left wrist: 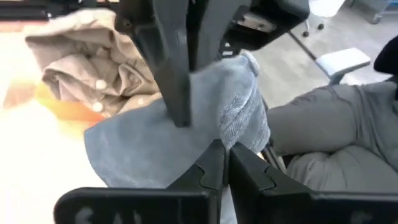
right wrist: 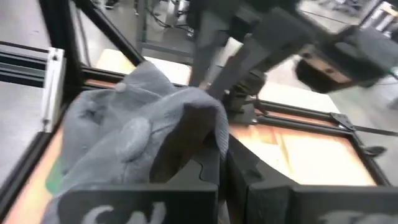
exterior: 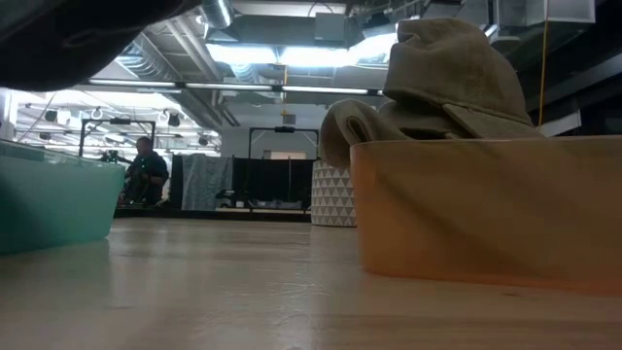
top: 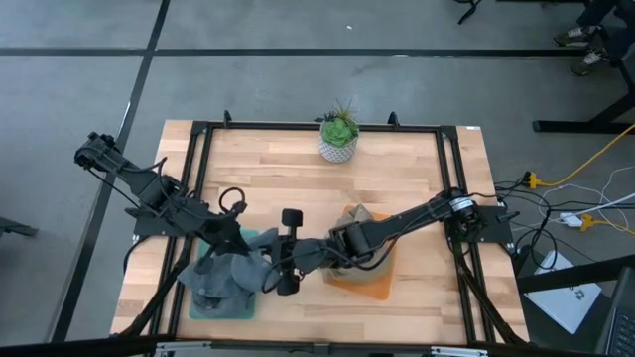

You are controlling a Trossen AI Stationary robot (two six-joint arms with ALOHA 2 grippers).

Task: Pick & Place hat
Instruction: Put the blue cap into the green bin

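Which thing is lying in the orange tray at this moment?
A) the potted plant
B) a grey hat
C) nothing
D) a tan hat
D: in the low view a tan hat is piled in the orange tray, while the grey hat is over the teal tray, gripped by both grippers.

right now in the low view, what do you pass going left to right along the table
teal bin → person in the room behind → white patterned plant pot → orange bin with the tan hat piled in it
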